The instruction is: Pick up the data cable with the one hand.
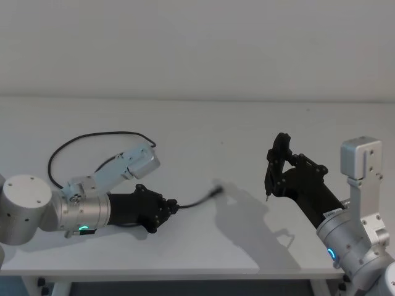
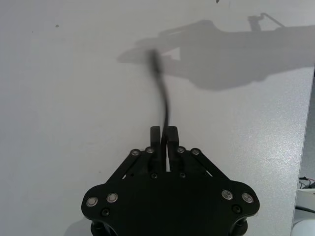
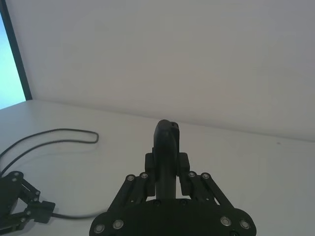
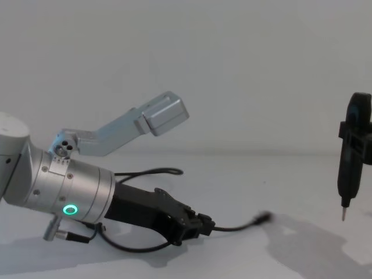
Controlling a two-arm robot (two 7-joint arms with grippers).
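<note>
At the left of the head view, a long thin black flexible data cable (image 1: 95, 134) is seen lying in a wide loop on the white table (image 1: 203, 246), behind the left arm's silver cylinder with its glowing green ring. The cord appears to be led beneath that arm and forward into the black angular two-finger left gripper (image 1: 170, 208), whose fingers (image 2: 156, 134) are pressed together on it, some way back from its end. In the chest view this gripper is held low, just above the tabletop. Beyond the fingertips the free length is carried rightwards to a small black plug (image 1: 216, 190), which is blurred, so whether it touches the surface cannot be told. Well apart on the right, the right gripper (image 1: 278, 176) is parked above the table, clamped on a slim black upright tool (image 4: 347, 174) with a thin metal pin tip. The grasp is judged made and the lift to be in hand. A steady rise is called for next, with the clamp held firm so that the trailing loop can be drawn clear of the arm
</note>
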